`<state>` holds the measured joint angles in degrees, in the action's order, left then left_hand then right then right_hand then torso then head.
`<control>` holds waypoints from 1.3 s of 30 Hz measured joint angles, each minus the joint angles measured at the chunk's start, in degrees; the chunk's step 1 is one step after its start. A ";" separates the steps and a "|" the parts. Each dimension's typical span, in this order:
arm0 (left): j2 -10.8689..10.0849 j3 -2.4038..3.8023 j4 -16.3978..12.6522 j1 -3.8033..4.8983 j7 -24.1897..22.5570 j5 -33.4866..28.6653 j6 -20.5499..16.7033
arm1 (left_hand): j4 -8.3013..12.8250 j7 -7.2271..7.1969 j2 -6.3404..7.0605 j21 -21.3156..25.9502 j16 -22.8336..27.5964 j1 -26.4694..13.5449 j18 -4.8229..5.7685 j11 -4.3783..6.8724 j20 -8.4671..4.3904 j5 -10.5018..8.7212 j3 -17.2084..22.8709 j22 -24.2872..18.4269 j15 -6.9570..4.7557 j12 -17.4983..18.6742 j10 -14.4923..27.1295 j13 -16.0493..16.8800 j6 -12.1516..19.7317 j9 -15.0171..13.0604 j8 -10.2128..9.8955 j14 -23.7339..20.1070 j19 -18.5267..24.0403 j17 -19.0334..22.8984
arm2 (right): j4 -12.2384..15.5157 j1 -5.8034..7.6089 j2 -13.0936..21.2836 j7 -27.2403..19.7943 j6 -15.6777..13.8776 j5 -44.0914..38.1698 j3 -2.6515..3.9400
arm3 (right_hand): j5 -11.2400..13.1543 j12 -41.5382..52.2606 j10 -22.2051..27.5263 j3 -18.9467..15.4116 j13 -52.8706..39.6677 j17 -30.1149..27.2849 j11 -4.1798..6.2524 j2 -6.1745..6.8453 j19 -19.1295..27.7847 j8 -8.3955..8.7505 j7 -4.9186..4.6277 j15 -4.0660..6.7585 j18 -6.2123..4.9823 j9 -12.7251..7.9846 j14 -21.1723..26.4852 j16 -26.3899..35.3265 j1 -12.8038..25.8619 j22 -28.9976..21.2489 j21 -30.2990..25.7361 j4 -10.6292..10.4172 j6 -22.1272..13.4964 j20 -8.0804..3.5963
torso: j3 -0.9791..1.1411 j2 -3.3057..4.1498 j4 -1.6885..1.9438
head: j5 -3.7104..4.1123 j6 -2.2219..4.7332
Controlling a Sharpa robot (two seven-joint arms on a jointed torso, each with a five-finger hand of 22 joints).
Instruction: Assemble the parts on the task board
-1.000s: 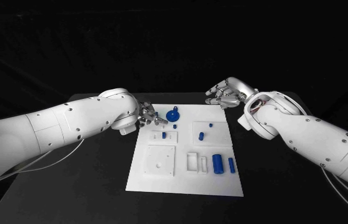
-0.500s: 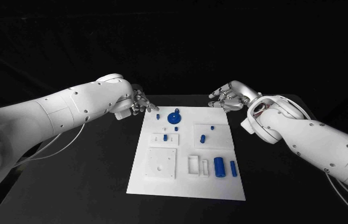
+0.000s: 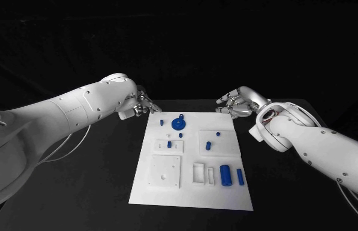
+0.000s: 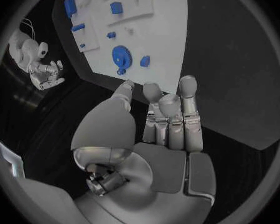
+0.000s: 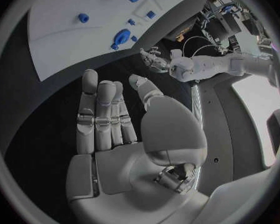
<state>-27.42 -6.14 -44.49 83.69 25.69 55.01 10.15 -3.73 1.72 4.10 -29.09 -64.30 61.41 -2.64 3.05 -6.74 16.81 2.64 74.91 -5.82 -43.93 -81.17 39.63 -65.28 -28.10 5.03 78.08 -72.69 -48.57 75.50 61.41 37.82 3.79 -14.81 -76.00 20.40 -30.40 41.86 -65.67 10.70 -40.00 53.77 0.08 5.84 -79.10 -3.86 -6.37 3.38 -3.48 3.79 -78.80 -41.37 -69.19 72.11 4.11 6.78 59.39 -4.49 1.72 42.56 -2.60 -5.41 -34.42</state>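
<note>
From the head, my left hand and right hand flank the far end of the board on the counter, both empty. At my left wrist the fingers lie straight and loose near a small blue peg; I should lower squarely before pinching it. At my right wrist the fingers are likewise unclenched, holding nothing.

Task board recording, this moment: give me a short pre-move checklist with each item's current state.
1. Left hand holds nothing, fingers apart: ok.
2. Right hand holds nothing: ok.
3. Both hands off the task board, hovering by its far corners: ok.
4. Blue gear lies unobstructed near the far edge: ok.
5. Large blue cylinder lies free on the near part: ok.
6. Which small parts are already seated: cannot tell.
</note>
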 measured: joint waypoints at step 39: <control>4.45 -0.32 5.93 -1.01 -1.33 3.10 8.72 | -3.60 0.70 0.40 0.27 -0.22 -1.89 0.00 -0.60 0.50 -9.00 0.94 0.02 0.62 -0.44 1.03 -0.30 1.33 8.60 1.01 -1.22 0.52 0.96 | 0.91 0.89 0.09 0.03 -0.52 0.75 0.00 | 0.00 -1.07 -0.07 -0.10 7.12 -4.50 -0.10 0.36 0.72 0.00 -0.39 -0.10 0.00 0.01 0.93 0.56 -0.36 -5.06 0.00 -1.02 -0.40 0.31 | -0.08 1.18 -0.50 | -0.32 0.12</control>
<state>-22.97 -6.46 -38.56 82.68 24.36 58.11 18.87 -7.33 2.42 4.50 -28.82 -64.52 59.53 -2.65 2.45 -6.24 7.81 3.58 74.93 -5.20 -44.37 -80.14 39.33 -63.95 -19.49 6.04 76.86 -72.17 -47.62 76.41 62.29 37.91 3.82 -15.32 -75.25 20.41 -30.40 40.79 -65.74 10.61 -32.88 49.27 -0.02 6.20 -78.38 -3.86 -6.76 3.28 -3.48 3.80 -77.87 -40.81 -69.55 67.05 4.11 5.76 58.99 -4.18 1.64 43.73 -3.10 -5.73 -34.30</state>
